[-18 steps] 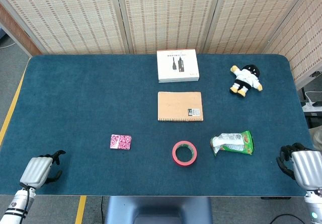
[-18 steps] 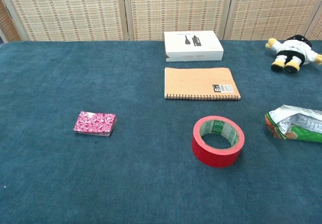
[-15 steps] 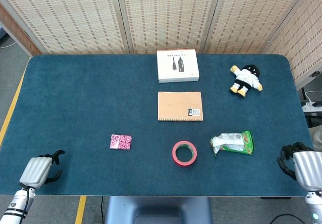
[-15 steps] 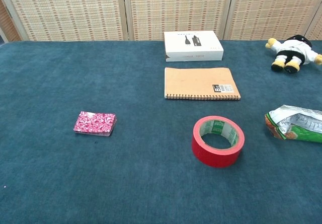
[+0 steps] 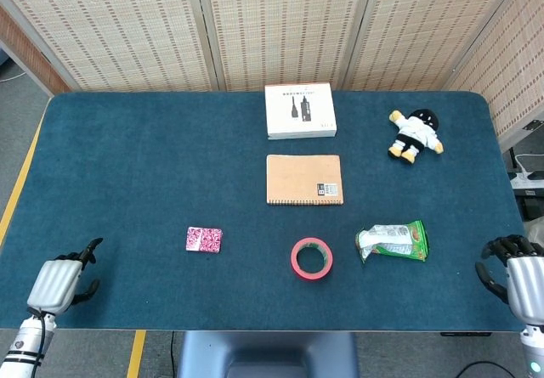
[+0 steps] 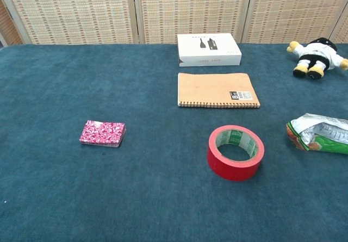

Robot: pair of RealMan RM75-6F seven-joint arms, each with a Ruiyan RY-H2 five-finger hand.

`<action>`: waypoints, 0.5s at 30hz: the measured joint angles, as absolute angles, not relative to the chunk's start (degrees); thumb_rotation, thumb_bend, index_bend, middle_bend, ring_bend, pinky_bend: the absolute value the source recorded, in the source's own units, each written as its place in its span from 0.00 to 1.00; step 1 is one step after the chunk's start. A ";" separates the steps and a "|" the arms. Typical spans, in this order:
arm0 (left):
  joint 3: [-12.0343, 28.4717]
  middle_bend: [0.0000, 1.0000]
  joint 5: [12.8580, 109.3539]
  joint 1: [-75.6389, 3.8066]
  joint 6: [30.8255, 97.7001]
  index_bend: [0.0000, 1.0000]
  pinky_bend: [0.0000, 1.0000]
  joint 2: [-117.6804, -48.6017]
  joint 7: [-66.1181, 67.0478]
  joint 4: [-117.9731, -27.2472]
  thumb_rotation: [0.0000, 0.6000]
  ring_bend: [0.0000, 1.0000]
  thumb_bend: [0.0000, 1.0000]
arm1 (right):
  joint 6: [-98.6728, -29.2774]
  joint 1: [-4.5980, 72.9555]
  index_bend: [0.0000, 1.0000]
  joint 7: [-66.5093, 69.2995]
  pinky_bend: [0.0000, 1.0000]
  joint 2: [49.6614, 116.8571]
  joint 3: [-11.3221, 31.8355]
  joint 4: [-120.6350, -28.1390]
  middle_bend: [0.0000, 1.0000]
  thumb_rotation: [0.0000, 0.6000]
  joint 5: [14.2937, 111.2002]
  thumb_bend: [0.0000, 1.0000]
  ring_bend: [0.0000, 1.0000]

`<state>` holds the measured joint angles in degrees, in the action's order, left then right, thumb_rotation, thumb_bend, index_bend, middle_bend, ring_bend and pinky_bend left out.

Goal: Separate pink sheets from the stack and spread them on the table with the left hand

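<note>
A small stack of pink patterned sheets (image 5: 204, 239) (image 6: 103, 133) lies flat on the blue table, left of centre. My left hand (image 5: 59, 281) hovers at the table's near left corner, far from the stack, fingers loosely curled and holding nothing. At the near right edge is my right hand (image 5: 518, 274), fingers curled and holding nothing. The chest view shows neither hand.
A red tape roll (image 5: 311, 258) (image 6: 235, 152) stands right of the stack, with a green snack bag (image 5: 393, 241) (image 6: 321, 134) beyond it. A brown notebook (image 5: 304, 179), a white box (image 5: 299, 110) and a plush doll (image 5: 415, 135) lie further back.
Both hands have drawn slightly outward. Nothing on the table has moved.
</note>
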<state>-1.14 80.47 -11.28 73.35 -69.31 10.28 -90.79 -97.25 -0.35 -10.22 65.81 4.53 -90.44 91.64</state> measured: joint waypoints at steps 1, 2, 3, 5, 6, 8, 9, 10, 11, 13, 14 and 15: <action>-1.06 0.44 80.58 -11.29 73.38 0.05 0.54 -69.28 9.68 -90.83 1.00 0.50 0.35 | -97.63 -0.40 0.70 -10.38 0.72 66.19 4.56 -89.88 0.63 1.00 91.99 0.17 0.53; -0.89 0.49 80.76 -11.37 73.36 0.05 0.57 -69.29 8.84 -90.86 1.00 0.54 0.36 | -98.05 -0.51 0.75 -10.55 0.77 66.49 4.49 -89.33 0.68 1.00 92.53 0.17 0.58; -0.80 0.51 80.88 -11.47 73.33 0.05 0.60 -69.32 8.37 -90.86 1.00 0.57 0.36 | -98.34 -0.64 0.80 -10.60 0.79 66.57 4.41 -89.18 0.72 1.00 92.86 0.17 0.61; -0.48 0.59 81.22 -11.93 73.19 0.05 0.71 -69.56 8.51 -90.87 1.00 0.68 0.37 | -98.59 -0.87 0.87 -10.63 0.83 66.45 4.38 -89.23 0.77 1.00 92.96 0.17 0.66; -0.29 0.61 81.31 -12.21 73.08 0.05 0.74 -69.72 9.02 -90.91 1.00 0.71 0.37 | -98.53 -0.90 0.88 -10.66 0.84 66.36 4.39 -89.32 0.78 1.00 92.85 0.17 0.66; 0.29 0.67 81.35 -13.10 72.54 0.05 0.83 -70.09 10.85 -91.27 1.00 0.79 0.36 | -98.30 -0.92 0.89 -10.46 0.84 66.16 4.39 -89.62 0.79 1.00 92.69 0.17 0.67; 0.58 0.69 81.31 -13.59 72.18 0.05 0.85 -70.25 11.80 -91.52 1.00 0.81 0.36 | -98.28 -0.92 0.89 -10.20 0.84 66.12 4.39 -89.69 0.79 1.00 92.71 0.17 0.67; 0.92 0.72 81.22 -14.15 71.76 0.05 0.88 -70.42 12.80 -91.82 1.00 0.84 0.36 | -98.31 -0.92 0.89 -9.88 0.84 66.11 4.39 -89.73 0.79 1.00 92.77 0.17 0.67; 1.45 0.76 81.02 -14.97 71.13 0.07 0.92 -70.71 14.12 -92.25 1.00 0.87 0.36 | -98.42 -0.93 0.89 -9.49 0.84 66.13 4.38 -89.69 0.79 1.00 92.97 0.17 0.67; 2.44 0.82 80.28 -16.34 69.94 0.11 0.97 -71.34 15.95 -92.93 1.00 0.93 0.35 | -98.73 -0.94 0.89 -9.08 0.84 66.27 4.35 -89.47 0.79 1.00 93.49 0.17 0.67; 3.11 0.86 79.51 -17.16 69.16 0.16 0.99 -71.85 16.93 -93.34 1.00 0.96 0.35 | -98.99 -0.95 0.88 -8.61 0.84 66.42 4.31 -89.21 0.79 1.00 93.90 0.17 0.67; 3.59 0.89 78.84 -17.72 68.65 0.19 1.00 -72.30 17.61 -93.56 1.00 0.98 0.35 | -99.19 -0.95 0.88 -8.22 0.84 66.55 4.28 -88.93 0.79 1.00 94.21 0.17 0.67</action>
